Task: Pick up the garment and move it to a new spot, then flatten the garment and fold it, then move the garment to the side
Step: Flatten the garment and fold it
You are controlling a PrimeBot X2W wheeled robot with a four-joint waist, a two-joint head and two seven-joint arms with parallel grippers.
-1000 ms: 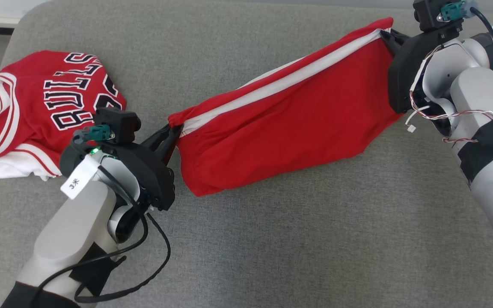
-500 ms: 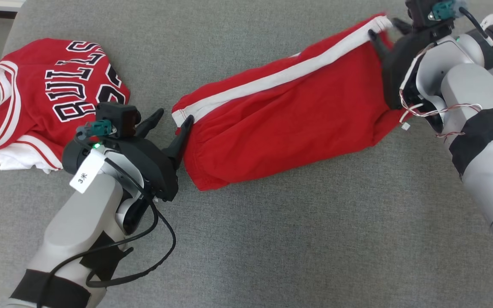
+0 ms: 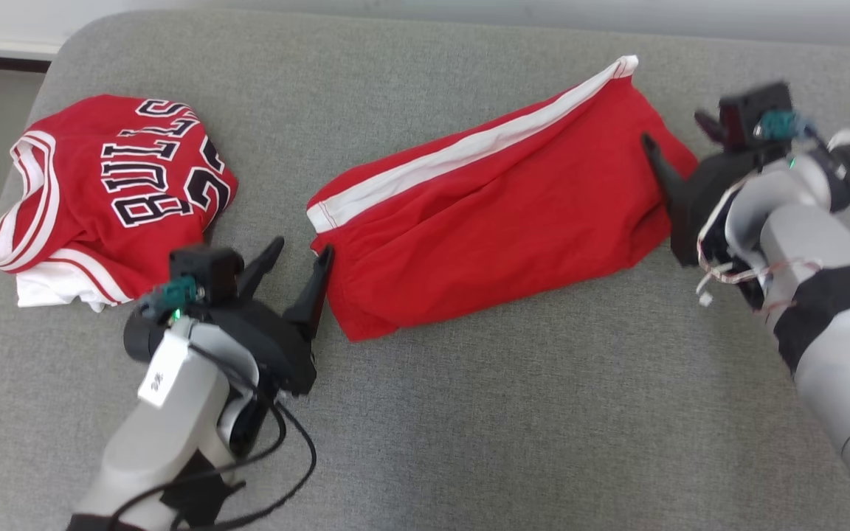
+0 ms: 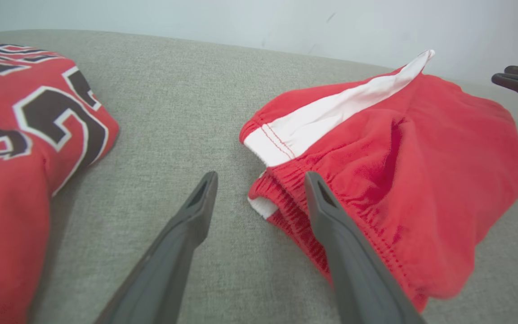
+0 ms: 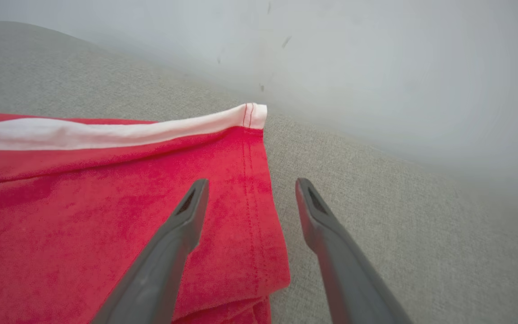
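The garment, red shorts (image 3: 499,214) with a white side stripe, lies folded lengthwise on the grey cushion (image 3: 469,428), running diagonally from its waistband at the lower left to its leg hem at the upper right. My left gripper (image 3: 302,247) stands open at the waistband end, its right finger beside the elastic edge. In the left wrist view the shorts (image 4: 398,157) lie just past the open left gripper (image 4: 261,176). My right gripper (image 3: 672,127) is open at the hem end. In the right wrist view the right gripper (image 5: 252,182) straddles the hem of the shorts (image 5: 83,202) without gripping it.
A red Bulls jersey (image 3: 115,192) lies folded at the cushion's far left, also seen in the left wrist view as the jersey (image 4: 16,135). The cushion's rounded back edge (image 3: 366,29) meets a pale wall (image 5: 376,67). Bare grey cushion stretches in front of the shorts.
Both grippers have opened and let go of the shorts, which now rest on the cushion. Both arms have drawn back a little from the two ends. The head camera has shifted.
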